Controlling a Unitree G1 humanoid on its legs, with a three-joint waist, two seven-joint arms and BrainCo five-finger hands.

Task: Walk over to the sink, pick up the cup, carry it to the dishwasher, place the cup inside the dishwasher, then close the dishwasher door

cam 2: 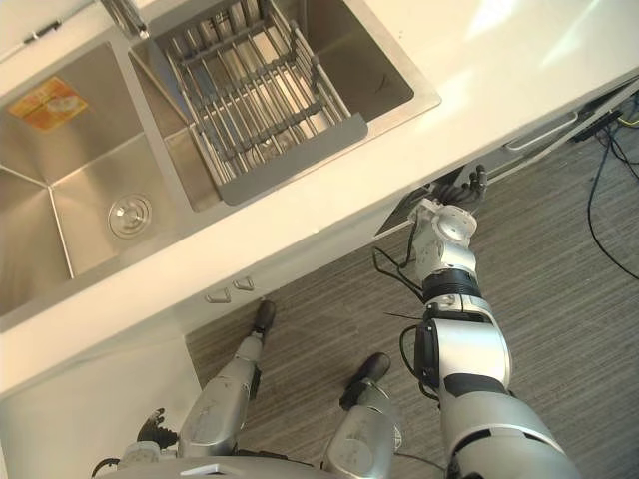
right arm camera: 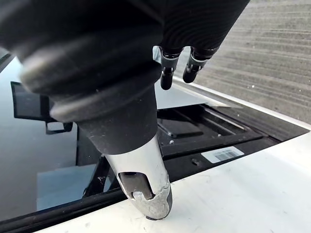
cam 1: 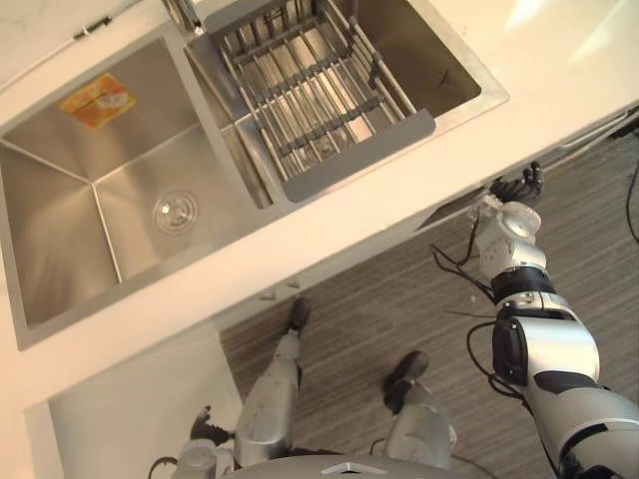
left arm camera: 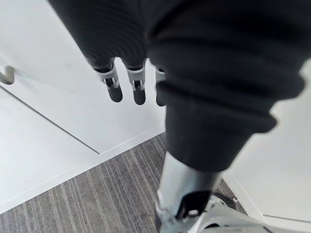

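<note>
My right hand (cam 1: pixel 517 186) reaches up under the counter's front edge, at the dishwasher (cam 1: pixel 451 212), which shows as a dark wedge below the white countertop (cam 1: pixel 379 210). In the right wrist view its fingers (right arm camera: pixel 176 73) point straight out over the dishwasher's dark opening (right arm camera: pixel 194 128), and the thumb (right arm camera: pixel 146 191) rests on a white panel (right arm camera: pixel 233 194). It holds nothing. My left hand (cam 1: pixel 200 431) hangs low beside me, its fingers (left arm camera: pixel 127 83) relaxed before white cabinet fronts. The steel sink (cam 1: pixel 60 230) lies at the upper left.
The sink's left basin has a round drain (cam 1: pixel 175 212) and an orange sticker (cam 1: pixel 97 100). A metal drying rack (cam 1: pixel 300 90) spans the right basin. White cabinets with small handles (cam 2: pixel 230 289) line the counter's front. Grey striped floor (cam 1: pixel 379 309) lies below.
</note>
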